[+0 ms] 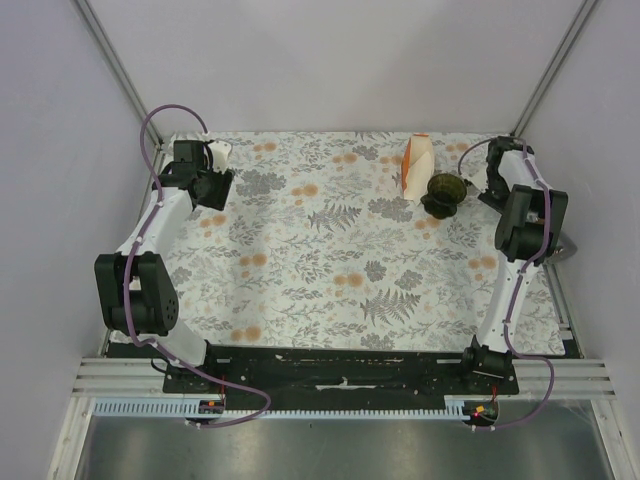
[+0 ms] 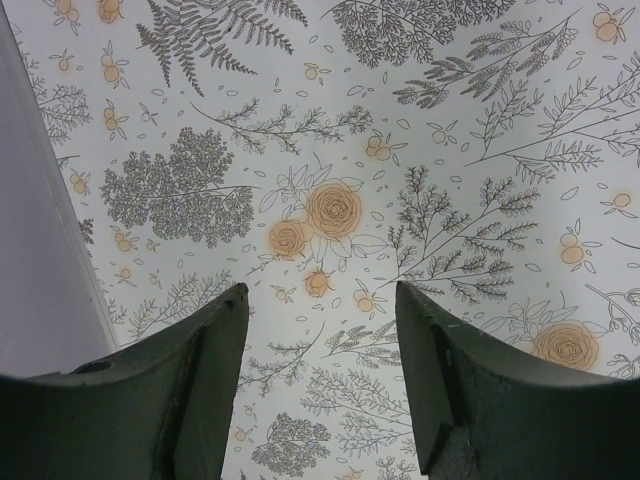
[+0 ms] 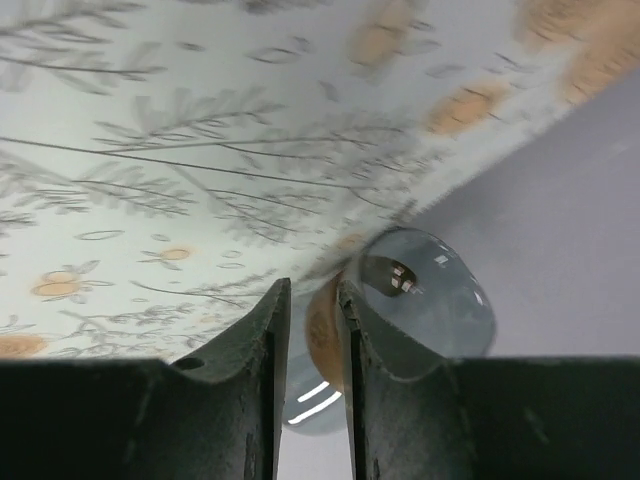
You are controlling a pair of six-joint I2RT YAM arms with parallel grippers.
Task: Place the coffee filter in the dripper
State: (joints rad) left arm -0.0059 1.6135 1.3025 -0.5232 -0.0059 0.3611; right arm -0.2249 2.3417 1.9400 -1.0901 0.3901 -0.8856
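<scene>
Coffee filter in view, likely flimsy paper, so pinch its rim gently; left gripper (image 2: 320, 300) wide, empty; right gripper (image 3: 312, 300) at two o'clock narrow, contents unclear.

I get bright, soft, even light from above in the top view; the walls (image 1: 320, 60) wash out to near white. The left arm (image 1: 160, 230) throws only a faint, fuzzy shadow on the cloth (image 1: 330, 230). The dripper (image 1: 443, 192) reads as a dark blob, and I lose its inside. My left wrist view is crisp on the print, though the left fingers (image 2: 150, 400) sit dark and slightly soft. The right wrist view is poor. The cloth is blurred throughout and the right fingers (image 3: 210, 400) are nearly black. A glassy round thing (image 3: 440, 300) carries small bright reflections, and two white glare streaks show low between the fingers.
</scene>
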